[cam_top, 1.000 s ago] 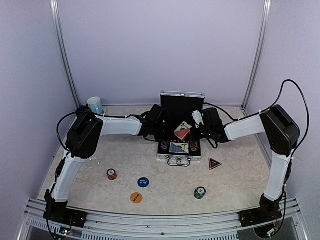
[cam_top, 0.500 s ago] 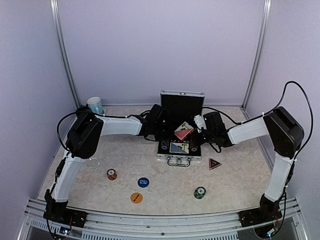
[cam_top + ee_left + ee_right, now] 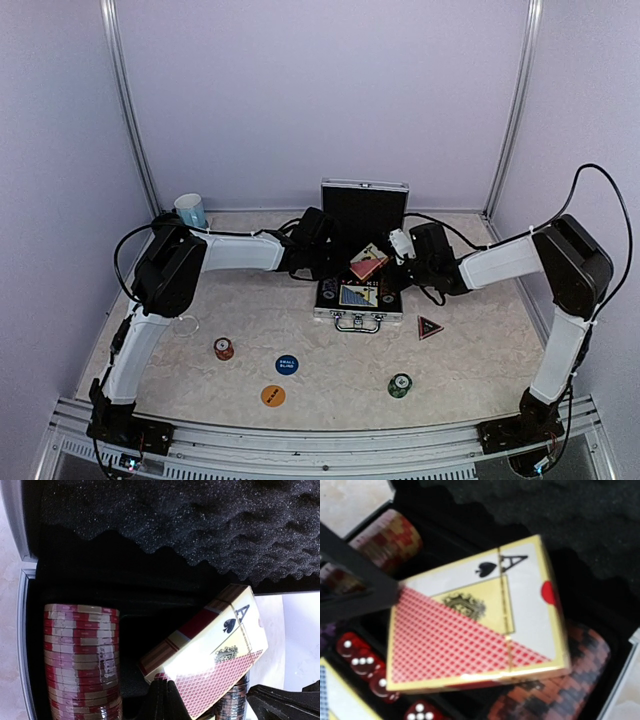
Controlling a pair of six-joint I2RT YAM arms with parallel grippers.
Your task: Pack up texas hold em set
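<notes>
Left gripper (image 3: 161, 694) has its jaws together, tips right up against the low corner of the red card deck (image 3: 210, 655). Can't tell if it's actually pinching it. The deck sits tilted inside the open case (image 3: 365, 208), leaning on a dark chip stack (image 3: 560, 695), next to a red chip stack (image 3: 82, 660) and some dice (image 3: 362, 662). Right gripper (image 3: 398, 266) is at the case's right side, jaws together too. Out on the worktop (image 3: 330, 345): blue button (image 3: 287, 365), orange button (image 3: 273, 396), triangle marker (image 3: 430, 327).
</notes>
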